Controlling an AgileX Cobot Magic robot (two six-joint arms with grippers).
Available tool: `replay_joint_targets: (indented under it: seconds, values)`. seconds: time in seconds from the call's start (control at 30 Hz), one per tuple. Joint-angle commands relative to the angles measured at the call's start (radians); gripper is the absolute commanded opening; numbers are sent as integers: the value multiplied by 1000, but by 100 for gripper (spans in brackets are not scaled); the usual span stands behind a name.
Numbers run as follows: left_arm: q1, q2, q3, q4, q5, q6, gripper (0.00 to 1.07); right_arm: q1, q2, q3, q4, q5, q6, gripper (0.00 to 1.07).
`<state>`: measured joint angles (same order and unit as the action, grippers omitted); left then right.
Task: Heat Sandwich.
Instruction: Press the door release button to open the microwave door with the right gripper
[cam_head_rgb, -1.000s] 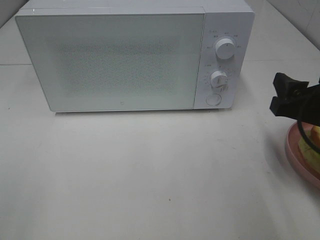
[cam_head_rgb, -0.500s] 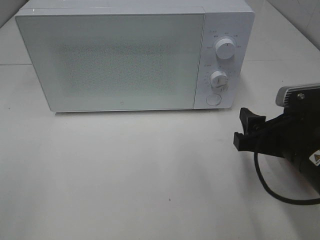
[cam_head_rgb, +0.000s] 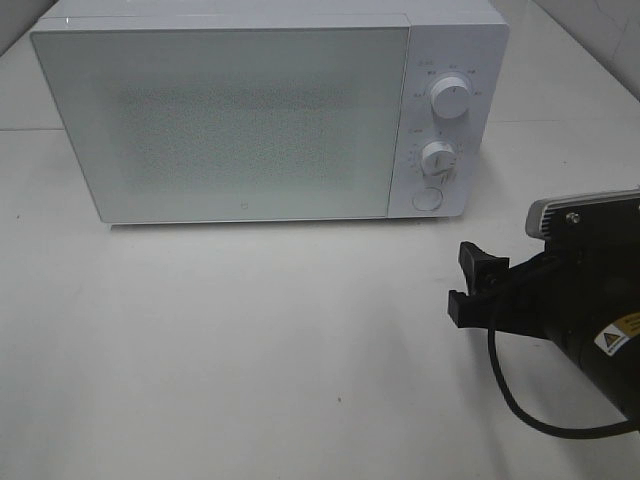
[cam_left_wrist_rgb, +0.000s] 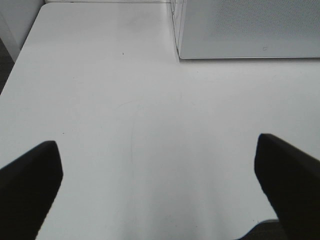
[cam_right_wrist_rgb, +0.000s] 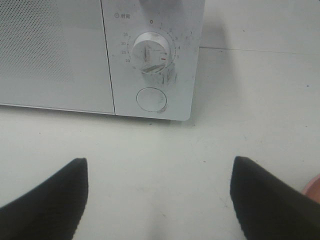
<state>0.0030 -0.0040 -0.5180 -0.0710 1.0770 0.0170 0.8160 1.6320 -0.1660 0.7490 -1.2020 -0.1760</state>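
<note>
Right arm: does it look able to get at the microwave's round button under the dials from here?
Probably yes: the right end effector, jaws open, faces the round button with only table between them.

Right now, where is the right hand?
In the high view, the right hand hangs open on the right, in front of the microwave, nearest its round button.

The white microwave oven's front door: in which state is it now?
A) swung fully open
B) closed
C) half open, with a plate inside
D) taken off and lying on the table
B: the frosted door of the white microwave oven lies flush with the control panel, with no gap along its edge in the exterior high view or the right wrist view.
</note>
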Motion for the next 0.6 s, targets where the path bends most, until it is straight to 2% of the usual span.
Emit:
replay_joint_targets:
  seconds: [0.03, 0.17, 0.27, 0.3, 0.43, 0.47, 0.5, 0.6]
  values:
    - [-5, -23, 1, 3, -5, -2, 100, 1, 0, -8, -4, -112, 50, 75]
    - [-5, -23, 1, 3, -5, -2, 100, 1, 0, -8, -4, -112, 155, 75]
    - [-5, -23, 1, 3, -5, -2, 100, 1, 0, -8, -4, -112, 382, 75]
    - [-5, -23, 1, 3, -5, -2, 100, 1, 0, -8, -4, -112, 382, 75]
    - [-5, -23, 1, 3, -5, -2, 100, 1, 0, -8, -5, -112, 730, 75]
    - [-5, -23, 1, 3, -5, -2, 100, 1, 0, -8, -5, -109, 877, 75]
    - [-5, -23, 1, 3, -5, -2, 100, 1, 0, -8, -5, -109, 877, 75]
    - [-5, -23, 1, 3, -5, -2, 100, 1, 0, -8, -5, -108, 1104, 75]
